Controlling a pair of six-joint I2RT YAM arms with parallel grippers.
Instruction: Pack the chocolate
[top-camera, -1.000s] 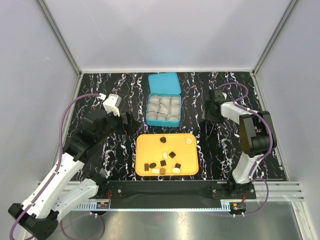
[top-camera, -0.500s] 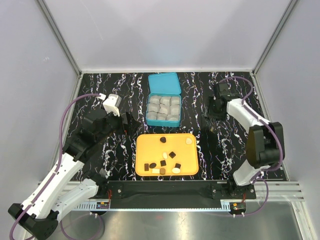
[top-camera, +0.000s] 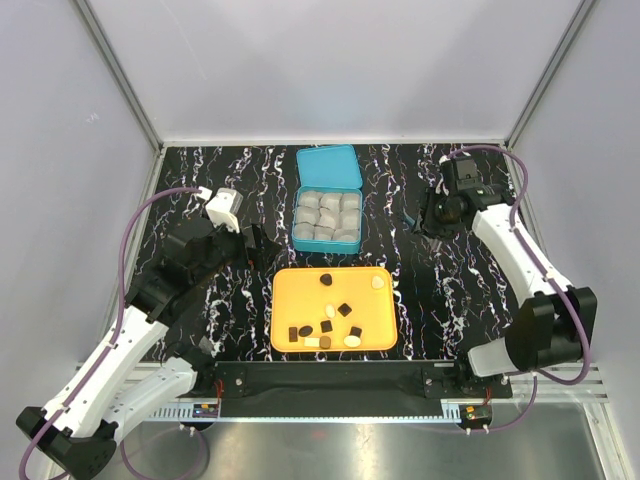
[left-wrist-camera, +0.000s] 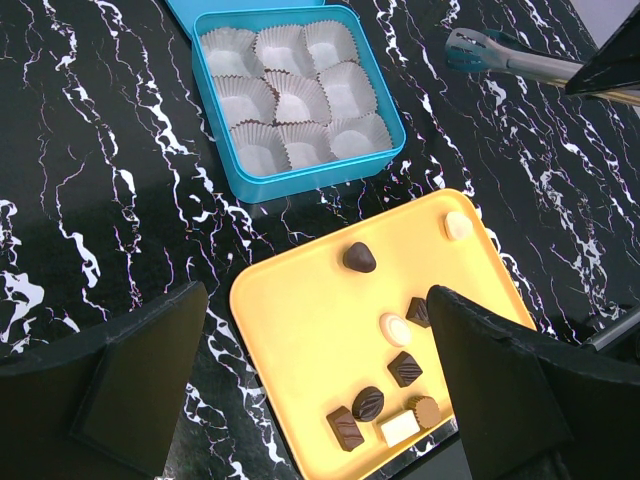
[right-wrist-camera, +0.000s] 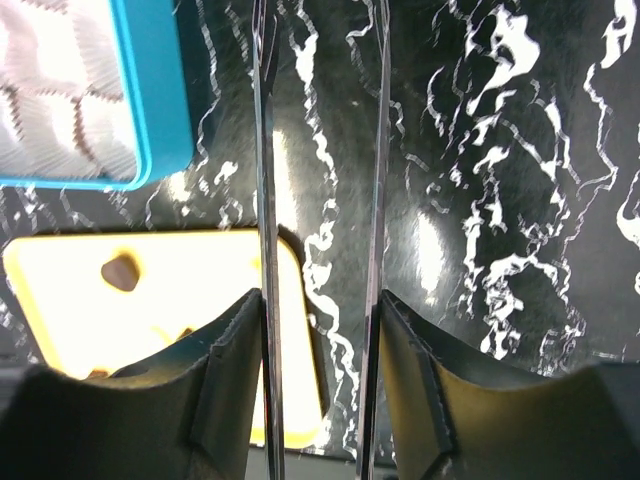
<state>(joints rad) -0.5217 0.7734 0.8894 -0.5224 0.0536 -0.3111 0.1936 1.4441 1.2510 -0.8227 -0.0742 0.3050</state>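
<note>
Several dark and cream chocolate pieces (top-camera: 343, 310) lie on the orange tray (top-camera: 290, 290); they also show in the left wrist view (left-wrist-camera: 404, 368). The blue tin (top-camera: 328, 220) behind the tray holds white paper cups (left-wrist-camera: 290, 100) with no chocolate in them. My right gripper (top-camera: 436, 214) is shut on metal tongs (right-wrist-camera: 262, 150) with teal tips (left-wrist-camera: 462, 45), held right of the tin above the table. My left gripper (top-camera: 262, 246) is open and holds nothing, hovering over the tray's left edge (left-wrist-camera: 312, 300).
The tin's blue lid (top-camera: 328, 167) lies open behind it. The black marbled tabletop (top-camera: 450, 300) is bounded by grey walls at the back and sides. The arm bases stand at the near edge.
My right arm has swung outward, and its gripper with the tongs has moved up. The left arm has not moved.
</note>
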